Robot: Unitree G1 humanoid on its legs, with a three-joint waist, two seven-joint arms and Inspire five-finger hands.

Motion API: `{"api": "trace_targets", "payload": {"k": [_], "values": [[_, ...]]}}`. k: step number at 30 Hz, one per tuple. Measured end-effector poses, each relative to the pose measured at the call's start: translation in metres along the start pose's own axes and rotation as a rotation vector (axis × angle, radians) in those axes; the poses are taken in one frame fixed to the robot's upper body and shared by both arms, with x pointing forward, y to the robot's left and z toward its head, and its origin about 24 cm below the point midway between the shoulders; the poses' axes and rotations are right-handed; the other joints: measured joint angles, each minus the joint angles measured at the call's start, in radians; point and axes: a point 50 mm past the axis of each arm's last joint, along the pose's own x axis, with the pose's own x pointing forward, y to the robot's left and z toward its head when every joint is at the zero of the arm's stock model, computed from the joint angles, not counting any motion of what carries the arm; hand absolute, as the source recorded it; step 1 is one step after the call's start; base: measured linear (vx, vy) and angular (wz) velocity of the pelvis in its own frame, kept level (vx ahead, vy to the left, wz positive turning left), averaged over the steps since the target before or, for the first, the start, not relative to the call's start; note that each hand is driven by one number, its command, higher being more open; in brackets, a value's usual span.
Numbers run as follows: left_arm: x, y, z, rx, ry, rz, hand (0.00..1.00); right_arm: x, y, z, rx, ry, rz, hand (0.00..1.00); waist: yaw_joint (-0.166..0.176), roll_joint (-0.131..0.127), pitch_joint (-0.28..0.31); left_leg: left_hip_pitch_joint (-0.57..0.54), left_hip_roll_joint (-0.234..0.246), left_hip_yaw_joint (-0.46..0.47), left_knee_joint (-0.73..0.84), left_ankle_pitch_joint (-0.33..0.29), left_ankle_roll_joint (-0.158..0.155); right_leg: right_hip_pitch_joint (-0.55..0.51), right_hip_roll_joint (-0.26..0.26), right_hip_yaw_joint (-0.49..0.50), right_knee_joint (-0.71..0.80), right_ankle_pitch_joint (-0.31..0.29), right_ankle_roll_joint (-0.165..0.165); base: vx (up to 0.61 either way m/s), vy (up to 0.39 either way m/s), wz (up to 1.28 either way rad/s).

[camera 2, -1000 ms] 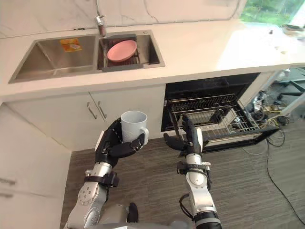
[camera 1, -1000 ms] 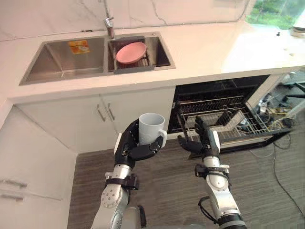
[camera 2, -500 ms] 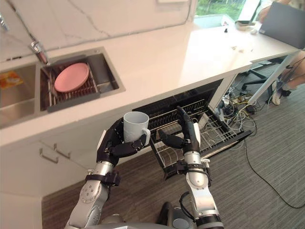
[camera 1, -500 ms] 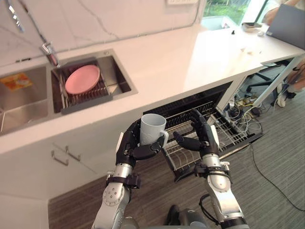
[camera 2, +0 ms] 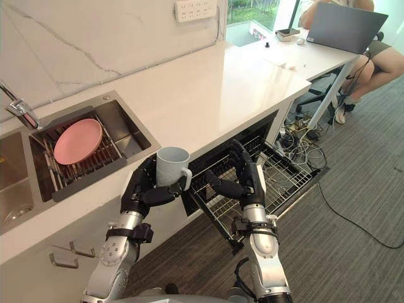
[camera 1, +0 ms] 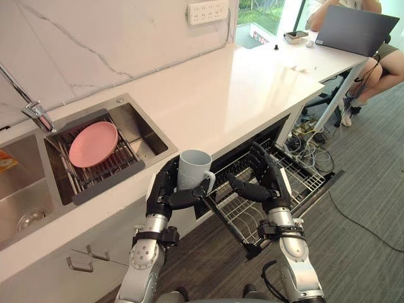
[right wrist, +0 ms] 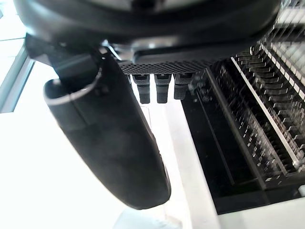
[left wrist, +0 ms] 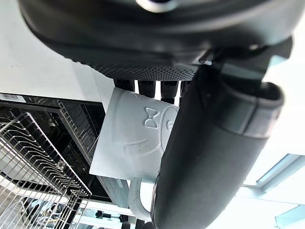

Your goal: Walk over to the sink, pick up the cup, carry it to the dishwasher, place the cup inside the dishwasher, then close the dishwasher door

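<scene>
The left hand (camera 1: pixel 163 194) is clamped on the cup (camera 1: pixel 192 169). Its fingers (left wrist: pixel 148 88) curl round the far wall, and the thumb lies across the near wall low down. The cup is pale blue-grey, upright with its mouth open upward, and its handle points to about 4 o'clock, just over the thumb tip. It is held in the air in front of the tabletop (camera 1: pixel 221 95) edge, touching nothing but the hand.

At 3 o'clock of the cup, near but apart from it, is the right hand (camera 1: pixel 270 187). Its fingers (right wrist: pixel 162 88) are spread and only lightly bent, and the thumb reaches toward the cup. It holds nothing and touches nothing.

Beneath and behind the right hand, the dishwasher (camera 1: pixel 275 131) stands open under the tabletop. Its wire rack (camera 1: pixel 304 180) is pulled out toward 4 o'clock, and from above no dishes can be made out in the rack. The right hand sits between the cup and the rack's middle.

At 10 o'clock of the cup the sink (camera 1: pixel 144 135) is set into the tabletop, with a pink plate (camera 1: pixel 93 144) lying on a dark drain rack (camera 1: pixel 108 174) and the tap (camera 1: pixel 35 113) just behind it. A wall socket (camera 1: pixel 208 11) sits at 12 o'clock.

Far off at 2 o'clock a person (camera 1: pixel 386 62) sits behind a laptop (camera 1: pixel 357 29). A tangle of cables (camera 1: pixel 304 140) lies on the floor beyond the dishwasher.
</scene>
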Motion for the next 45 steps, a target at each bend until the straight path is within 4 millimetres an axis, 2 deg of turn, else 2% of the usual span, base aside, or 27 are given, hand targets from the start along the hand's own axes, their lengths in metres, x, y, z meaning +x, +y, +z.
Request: {"api": "trace_targets", "payload": {"k": [6,10,16,23,26,37,38,45], "values": [[0.011,0.000,0.010,0.010,-0.048,-0.009,0.30,0.000,0.008,0.019,0.119,-0.085,0.050,0.90,-0.016,-0.002,-0.016,0.055,0.011,0.065,-0.063,0.016,-0.014,-0.003,0.030,0.061,-0.026,0.018,0.002,0.00,-0.022,-0.32],[0.018,0.003,0.016,0.011,-0.078,0.019,0.30,-0.001,0.019,0.017,0.171,-0.074,0.113,0.90,-0.032,-0.003,-0.017,0.075,0.010,0.099,-0.076,0.016,-0.014,-0.005,0.034,0.092,-0.031,0.029,0.001,-0.02,0.008,-0.27],[0.024,0.002,0.012,0.004,-0.066,0.023,0.30,-0.003,0.033,0.015,0.234,-0.056,0.209,0.90,-0.031,-0.011,-0.032,0.079,0.004,0.108,-0.089,0.022,-0.008,-0.005,0.032,0.097,-0.048,0.047,0.002,-0.03,0.006,-0.05],[0.023,-0.017,0.009,-0.015,-0.052,-0.064,0.30,-0.003,0.050,0.014,0.240,-0.042,0.309,0.90,-0.028,-0.011,-0.047,0.090,-0.002,0.098,-0.135,0.052,-0.009,-0.006,0.033,0.085,-0.050,0.047,0.002,-0.02,-0.008,0.04],[0.022,-0.025,0.008,-0.025,-0.049,-0.095,0.30,-0.002,0.049,0.013,0.233,-0.039,0.310,0.90,-0.028,-0.012,-0.052,0.095,-0.005,0.095,-0.151,0.063,-0.008,-0.006,0.034,0.081,-0.050,0.047,0.002,-0.02,-0.008,0.05],[0.020,-0.048,0.007,-0.042,-0.042,-0.199,0.30,0.009,0.051,0.006,0.201,-0.016,0.205,0.90,-0.022,-0.013,-0.081,0.099,-0.010,0.080,-0.187,0.087,-0.007,-0.005,0.034,0.063,-0.059,0.047,0.002,0.00,-0.006,0.04],[0.020,-0.048,0.007,-0.042,-0.042,-0.199,0.30,0.009,0.052,0.006,0.199,-0.017,0.200,0.30,-0.022,-0.014,-0.082,0.098,-0.010,0.078,-0.187,0.088,-0.007,-0.004,0.034,0.062,-0.059,0.047,0.002,-0.01,-0.014,0.04],[0.022,-0.050,0.005,-0.013,-0.040,-0.195,0.30,0.012,0.054,0.002,0.175,-0.003,0.173,0.30,-0.018,-0.018,-0.085,0.090,-0.010,0.058,-0.188,0.098,-0.007,-0.001,0.033,0.044,-0.059,0.047,0.002,-0.02,-0.017,0.08]]}}
